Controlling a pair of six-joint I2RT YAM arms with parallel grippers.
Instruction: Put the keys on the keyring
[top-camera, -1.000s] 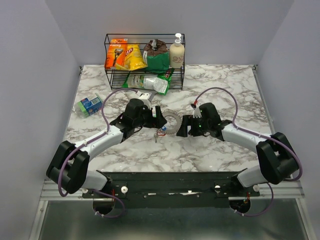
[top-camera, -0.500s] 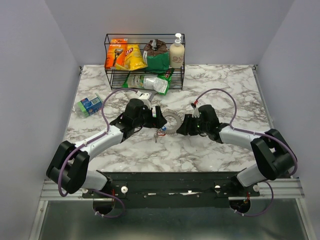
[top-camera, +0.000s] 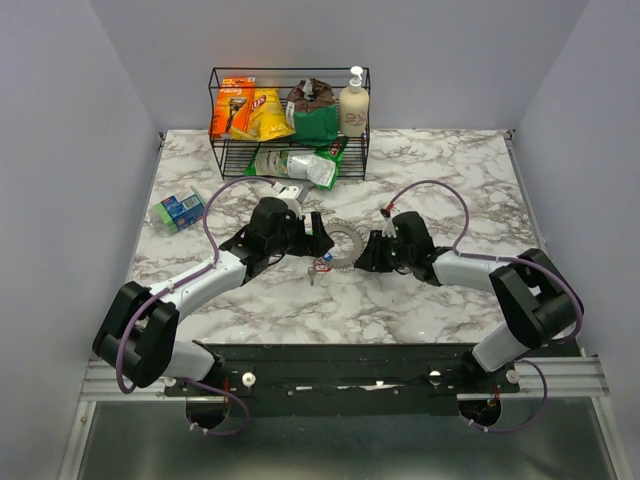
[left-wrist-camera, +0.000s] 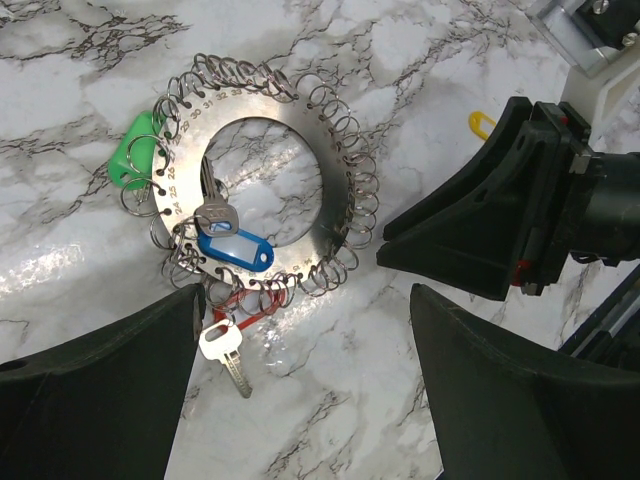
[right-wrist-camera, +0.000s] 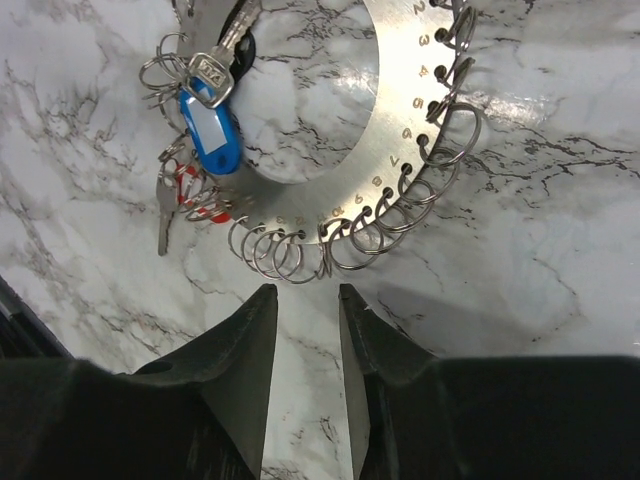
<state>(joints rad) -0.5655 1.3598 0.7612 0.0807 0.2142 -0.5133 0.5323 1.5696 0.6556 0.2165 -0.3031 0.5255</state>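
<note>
Left pincer (left-wrist-camera: 305, 300): released, fingers spread wide above the keyring's edge, grasping nothing.
Right pincer (right-wrist-camera: 305, 292): fingers parted by a narrow gap, nothing between them, tips just beside the keyring's rim.
Keyring (left-wrist-camera: 330, 180): flat on the marble surface (left-wrist-camera: 80, 60) between both pincers, with small wire loops all round.
Keys at the ring: blue tag (left-wrist-camera: 235, 250), green tag (left-wrist-camera: 135, 150), red tag (left-wrist-camera: 245, 300) and white-headed key (left-wrist-camera: 215, 340) sit among the loops.
Yellow tag (left-wrist-camera: 482, 122): lies on the surface apart from the ring, near the right pincer.
</note>
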